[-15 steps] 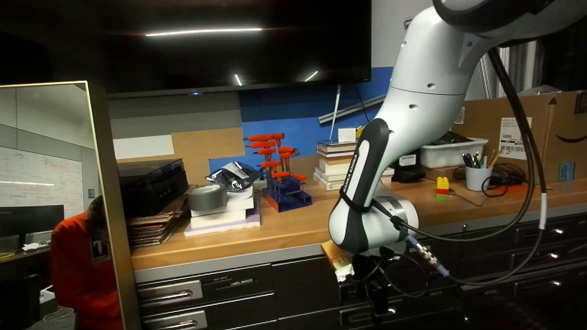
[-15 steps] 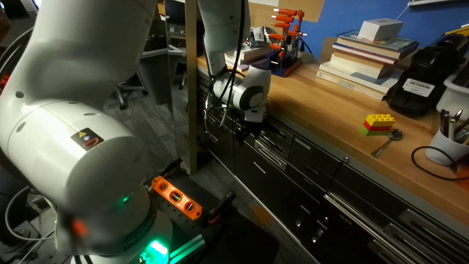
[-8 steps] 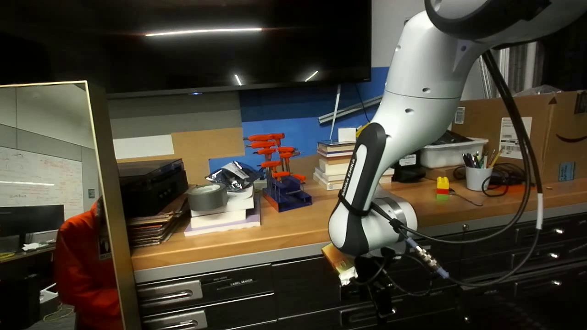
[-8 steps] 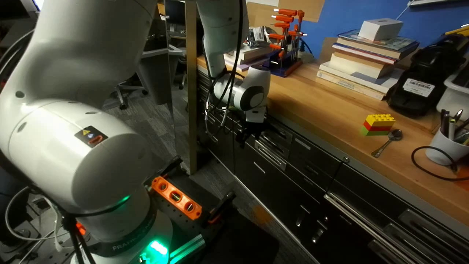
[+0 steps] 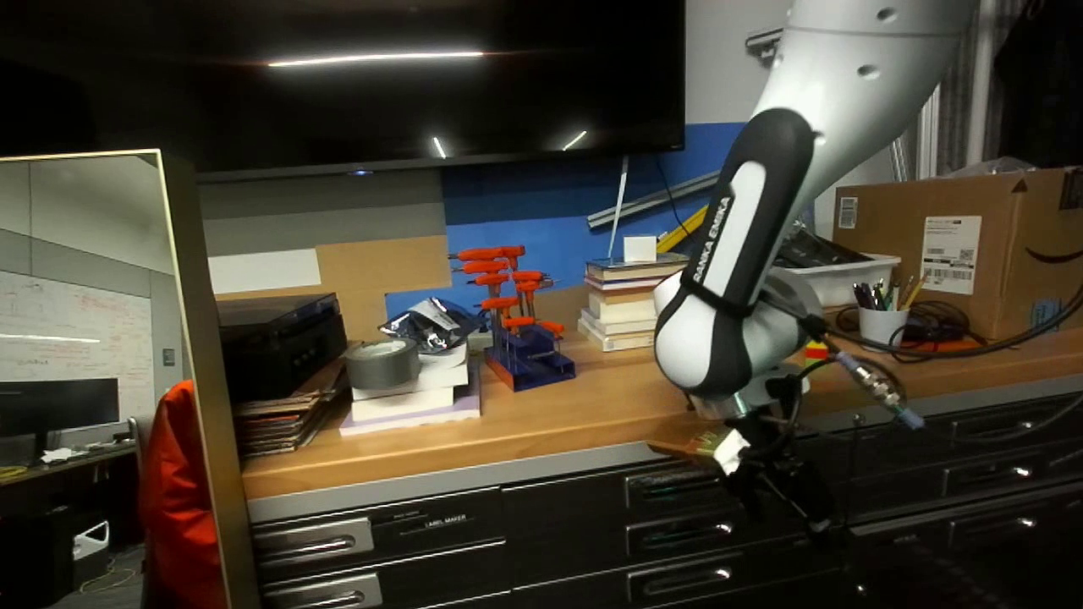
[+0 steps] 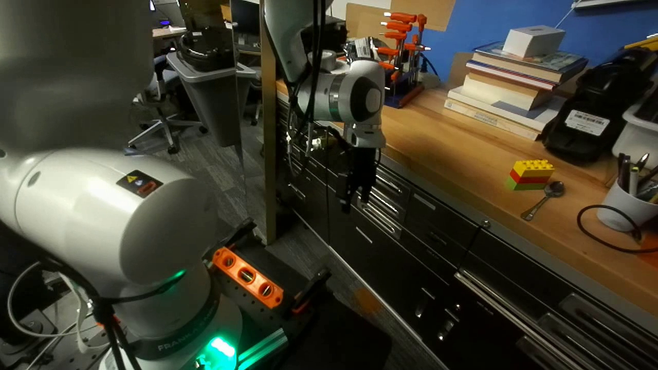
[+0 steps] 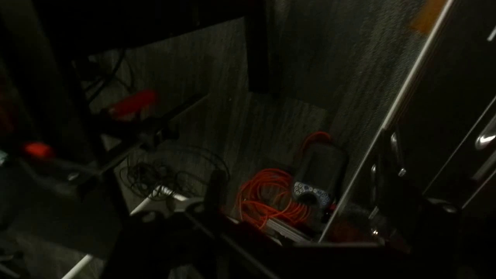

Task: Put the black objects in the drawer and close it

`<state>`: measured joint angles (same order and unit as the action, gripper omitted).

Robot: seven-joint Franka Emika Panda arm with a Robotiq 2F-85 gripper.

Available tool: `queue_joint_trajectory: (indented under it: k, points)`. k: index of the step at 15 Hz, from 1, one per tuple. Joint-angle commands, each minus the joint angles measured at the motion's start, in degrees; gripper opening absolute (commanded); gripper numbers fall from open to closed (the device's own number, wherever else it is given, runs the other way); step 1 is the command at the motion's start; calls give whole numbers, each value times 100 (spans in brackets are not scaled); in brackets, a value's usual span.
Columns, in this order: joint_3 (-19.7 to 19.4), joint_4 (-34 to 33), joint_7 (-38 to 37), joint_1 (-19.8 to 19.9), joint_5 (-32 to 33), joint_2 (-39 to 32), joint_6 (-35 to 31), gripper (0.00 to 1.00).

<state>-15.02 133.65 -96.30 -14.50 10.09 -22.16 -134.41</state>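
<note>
The small black objects do not show in any view. The wide dark drawer [image 6: 519,295] is in the bench front at the lower right of an exterior view, with a pale strip along its edge. The same strip seems to show in an exterior view [image 5: 897,520]; I cannot tell how far the drawer is open. My gripper [image 6: 355,203] hangs with its fingers down in front of the bench's narrower drawers, also seen in an exterior view [image 5: 787,509]. Its fingers look apart, with nothing between them. In the very dark wrist view its parts fill the bottom edge.
The wooden benchtop [image 6: 452,139] bears a toy brick stack [image 6: 532,176], a spoon [image 6: 550,192], books [image 6: 514,82] and a pen cup [image 5: 882,328]. A tall mirror [image 5: 169,381] stands at the bench's end. Orange cable [image 7: 267,197] and a dark device [image 7: 319,170] lie on the floor.
In the last half second the arm and gripper have risen and shifted away from the mirror end. The gripper has turned, so its fingers now show pointing down. Before that it barely moved.
</note>
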Motion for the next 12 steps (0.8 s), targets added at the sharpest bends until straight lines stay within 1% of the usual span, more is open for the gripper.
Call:
queue_joint_trajectory:
  k: [1,4,5,8,10,12]
  points:
    - [-202,833,754,-35,818,1444,686,100]
    - [-349,1190,1594,65,1404,2399,948,100]
    - [120,1254,1847,625,1627,2708,1065,100]
    - [406,1425,3004,1139,1815,3642,1393,100]
    - [614,1469,3841,1421,1717,4260,1659,100]
    - [831,1507,4621,1585,1547,4873,1938,100]
